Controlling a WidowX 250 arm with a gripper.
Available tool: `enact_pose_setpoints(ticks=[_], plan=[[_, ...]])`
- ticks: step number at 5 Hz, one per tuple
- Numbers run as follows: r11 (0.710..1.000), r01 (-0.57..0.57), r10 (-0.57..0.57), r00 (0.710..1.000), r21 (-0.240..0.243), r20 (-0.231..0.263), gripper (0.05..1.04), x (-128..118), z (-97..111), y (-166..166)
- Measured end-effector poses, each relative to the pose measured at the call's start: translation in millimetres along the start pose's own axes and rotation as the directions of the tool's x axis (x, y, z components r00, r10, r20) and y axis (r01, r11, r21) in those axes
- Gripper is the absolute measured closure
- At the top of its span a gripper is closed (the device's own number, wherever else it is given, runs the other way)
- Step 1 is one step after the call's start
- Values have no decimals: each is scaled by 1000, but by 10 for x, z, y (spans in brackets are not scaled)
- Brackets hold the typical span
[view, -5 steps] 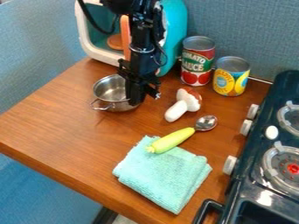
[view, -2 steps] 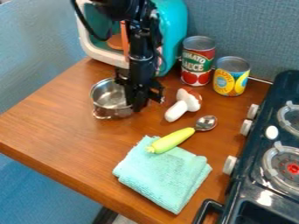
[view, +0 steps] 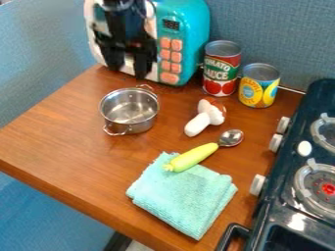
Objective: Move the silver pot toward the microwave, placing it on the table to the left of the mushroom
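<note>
One end effector point(view: 128, 71), now away from one pot point(view: 132, 128) — two fingers point(view: 142, 63) apart

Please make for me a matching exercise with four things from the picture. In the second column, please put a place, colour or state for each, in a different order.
Column 1
1. Metal pot
2. Cloth
3. Gripper
4. Taller can

Column 2
A. In front of the toy microwave, fingers apart
B. Standing upright, with a red and green label
C. Silver, with two small handles
D. Light teal, folded, near the counter's front edge

Right pairs: 1-C, 2-D, 3-A, 4-B
</note>
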State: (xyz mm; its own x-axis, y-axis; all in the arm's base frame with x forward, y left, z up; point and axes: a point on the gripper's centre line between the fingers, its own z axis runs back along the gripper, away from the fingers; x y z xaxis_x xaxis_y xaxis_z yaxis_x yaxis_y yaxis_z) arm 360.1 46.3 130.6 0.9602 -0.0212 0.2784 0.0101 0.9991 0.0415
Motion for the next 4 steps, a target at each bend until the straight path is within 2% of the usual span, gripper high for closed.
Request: enact_pose_setpoints(ticks=[1,2,3,4], plan=[[997,57,-61,995,-53,-73,73,-154,154,30],[985,111,-136,971,-131,-199,77,-383,224,-24],[974,143,-183,953,-175,-240,82,-544,214,-91],[971,176,-212,946,-160,-247,82,-647,41,-225]])
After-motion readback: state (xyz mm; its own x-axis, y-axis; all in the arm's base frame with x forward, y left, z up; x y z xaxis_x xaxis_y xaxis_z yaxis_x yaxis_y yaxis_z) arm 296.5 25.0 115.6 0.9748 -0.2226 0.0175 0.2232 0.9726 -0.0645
